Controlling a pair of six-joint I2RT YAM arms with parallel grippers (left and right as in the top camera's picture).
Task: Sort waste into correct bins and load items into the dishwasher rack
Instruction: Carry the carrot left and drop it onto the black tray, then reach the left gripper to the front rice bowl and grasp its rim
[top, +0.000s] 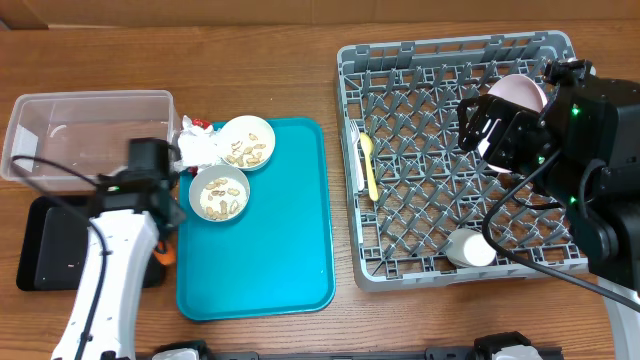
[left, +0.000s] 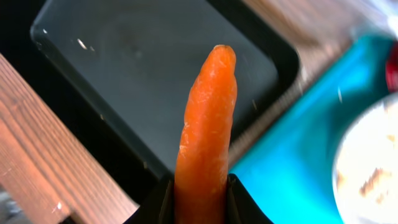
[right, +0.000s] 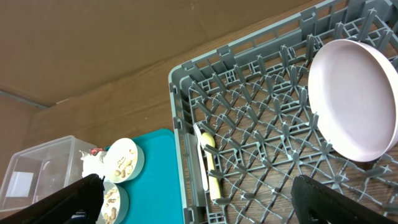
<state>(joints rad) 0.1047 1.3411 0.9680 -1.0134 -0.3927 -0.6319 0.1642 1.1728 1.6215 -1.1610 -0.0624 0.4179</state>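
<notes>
My left gripper (left: 200, 199) is shut on the orange carrot (left: 208, 124) and holds it at the right edge of the black tray (left: 155, 68). In the overhead view the carrot (top: 163, 256) shows beside the black tray (top: 50, 245). The clear tub (top: 60, 130) stands behind it. Two bowls (top: 247, 142) (top: 219, 192) with food bits sit on the teal tray (top: 280, 250), next to the napkin (top: 197, 148) and the red wrapper (top: 198, 123). The rack (top: 460, 160) holds the plate (top: 520, 92), cup (top: 470, 248), spoon (top: 370, 165) and fork (top: 356, 160). My right gripper (right: 199, 205) is open above the rack.
The right arm (top: 590, 150) hangs over the rack's right side. The rack's grey rim (right: 180, 124) runs close along the teal tray's right edge. Bare wooden table lies behind the tray and the tub.
</notes>
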